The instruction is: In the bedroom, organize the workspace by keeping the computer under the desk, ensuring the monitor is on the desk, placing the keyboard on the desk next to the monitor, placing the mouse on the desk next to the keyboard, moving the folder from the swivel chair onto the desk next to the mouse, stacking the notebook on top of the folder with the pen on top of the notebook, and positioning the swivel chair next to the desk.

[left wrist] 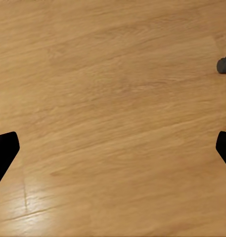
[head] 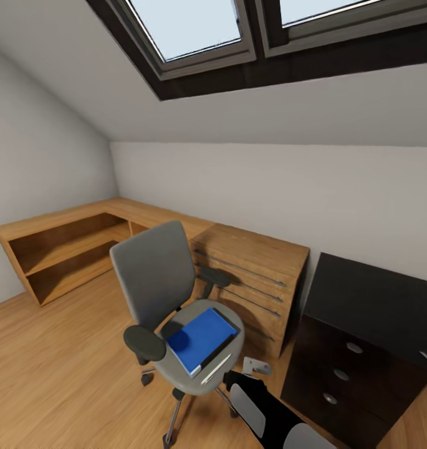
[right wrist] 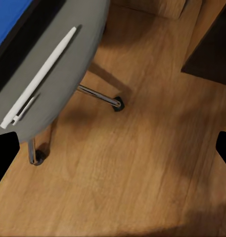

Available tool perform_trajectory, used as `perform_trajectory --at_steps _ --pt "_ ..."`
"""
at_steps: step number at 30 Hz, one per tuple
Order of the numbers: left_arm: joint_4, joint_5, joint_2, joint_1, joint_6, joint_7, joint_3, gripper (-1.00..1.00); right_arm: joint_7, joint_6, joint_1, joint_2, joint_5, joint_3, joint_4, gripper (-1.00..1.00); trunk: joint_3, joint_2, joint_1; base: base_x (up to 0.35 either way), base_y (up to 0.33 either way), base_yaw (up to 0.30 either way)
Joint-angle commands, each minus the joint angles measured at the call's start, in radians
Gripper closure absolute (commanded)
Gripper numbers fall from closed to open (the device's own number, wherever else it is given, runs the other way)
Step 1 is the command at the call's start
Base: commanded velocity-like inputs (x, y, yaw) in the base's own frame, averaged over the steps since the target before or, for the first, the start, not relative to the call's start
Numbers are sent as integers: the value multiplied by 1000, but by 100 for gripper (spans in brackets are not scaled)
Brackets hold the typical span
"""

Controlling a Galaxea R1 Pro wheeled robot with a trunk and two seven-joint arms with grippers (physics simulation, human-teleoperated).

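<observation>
Right arm: right gripper point(head: 255, 366) low centre of the head view, just beside the seat edge; its fingertips sit at opposite edges of its wrist view, wide apart, holding nothing.
Left gripper point(left wrist: 113, 148): over bare wood floor point(left wrist: 113, 89); fingers likewise spread, empty.
Shelf unit point(head: 63, 246): left of frame, low and wooden.
Swivel chair point(head: 169, 299): centre, standing apart from the desk.
Folder point(head: 201, 337): blue, lying on the seat with a dark edge beneath it, possibly the notebook; cannot tell.
Pen point(head: 215, 369): white, on the seat rim beside the folder.
Drawer chest point(head: 254, 274): wooden, behind the chair.
Desk point(head: 369, 312): right; black top, drawer unit below.
Progress: early; folder, pen and chair all look unmoved.
</observation>
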Motion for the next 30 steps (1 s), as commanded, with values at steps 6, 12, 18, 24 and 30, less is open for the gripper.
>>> perform_trajectory --at_steps 6,12,18,24,30 --pt "0 10 1 -1 -5 8 -10 -100 -6 5 -1 0 -1 4 -2 -100 -23 -43 23 0 0 215" --pt "1 11 0 -1 -4 9 -12 -100 -5 4 -1 0 1 4 -2 -100 -42 -85 46 0 0 271" --pt "1 9 -4 -1 -5 9 -12 -100 -3 -9 0 0 6 4 -3 -100 -61 -127 69 0 0 267" --pt "1 6 -18 -1 -10 11 -10 -100 -1 -30 -1 0 9 1 -3 -100 -80 -169 92 0 0 89" --pt "-22 8 -18 -1 21 5 -14 -100 3 -35 -1 0 11 -4 -6 -100 -98 -211 115 0 0 2"
